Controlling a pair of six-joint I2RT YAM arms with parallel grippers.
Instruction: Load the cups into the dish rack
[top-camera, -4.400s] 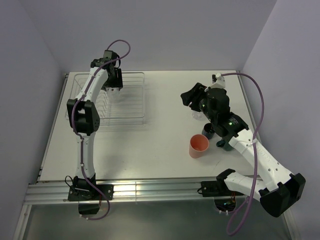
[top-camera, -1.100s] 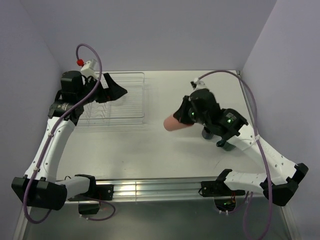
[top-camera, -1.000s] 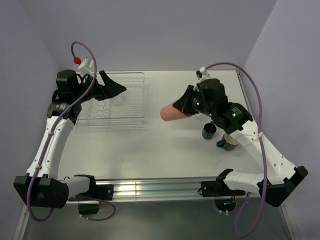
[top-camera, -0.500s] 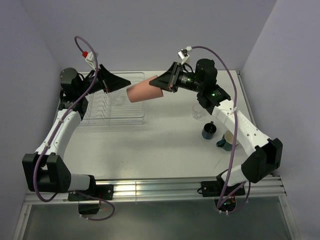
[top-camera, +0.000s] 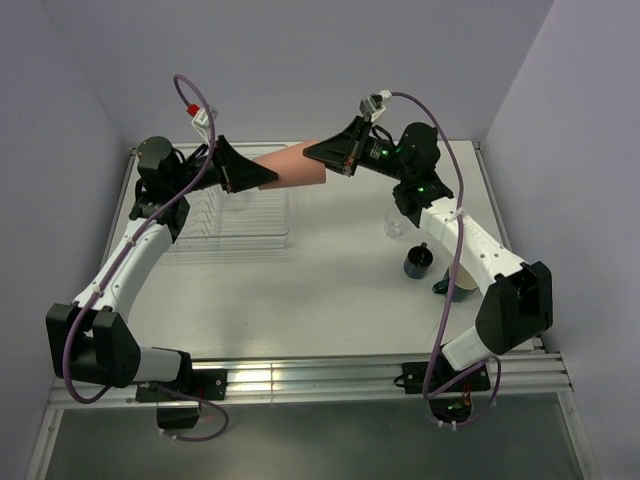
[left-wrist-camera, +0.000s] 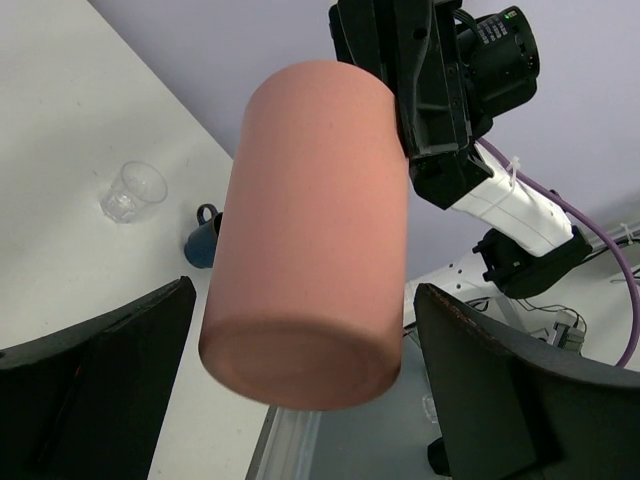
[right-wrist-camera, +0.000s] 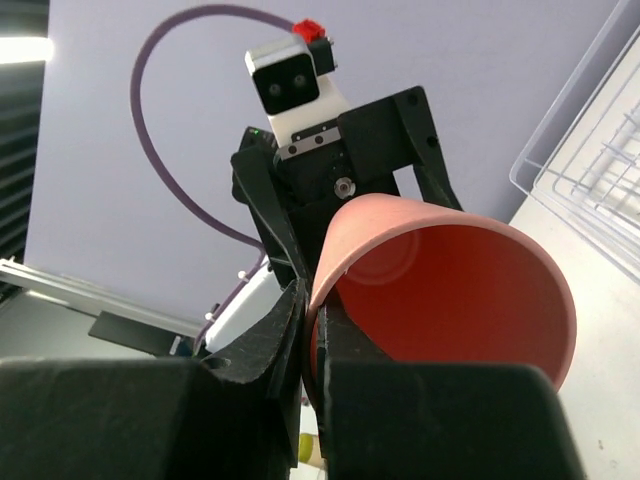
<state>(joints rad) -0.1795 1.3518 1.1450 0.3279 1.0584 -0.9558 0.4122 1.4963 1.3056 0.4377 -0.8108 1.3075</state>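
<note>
White tabletop | salmon-pink tumbler sideways in mid-air over far right corner of dish rack | right fingers pinched on rim | left fingers spread wide, flanking base, not touching

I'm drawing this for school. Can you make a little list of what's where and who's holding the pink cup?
pink tumbler: sideways in the air
right fingers: pinching its rim
left fingers: open, either side of its base, not touching
dish rack: back left of the table
on table, right side: glass tumbler, navy mug, teal mug
</note>
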